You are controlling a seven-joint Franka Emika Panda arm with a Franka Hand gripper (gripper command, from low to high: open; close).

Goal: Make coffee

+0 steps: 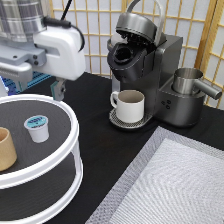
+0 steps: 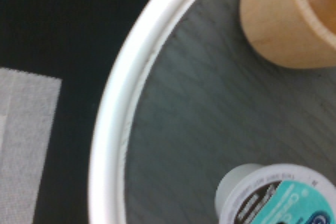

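Note:
The coffee pod (image 1: 37,127), small and white with a blue foil top, stands upright on the top tier of a round white-rimmed stand (image 1: 71,119). It also shows in the wrist view (image 2: 279,199). My gripper (image 1: 59,89) hangs above the stand's far edge, up and to the right of the pod, and holds nothing that shows. A dark coffee machine (image 1: 167,60) stands at the exterior view's top centre with its lid (image 1: 135,24) raised. A cream mug (image 1: 129,105) with a handle sits on its drip tray.
A tan handleless cup (image 1: 6,149) stands left of the pod on the stand, and shows in the wrist view (image 2: 289,31). A metal jug (image 1: 191,81) sits right of the machine. A grey mat (image 1: 170,185) covers the bottom right. A slatted screen stands behind.

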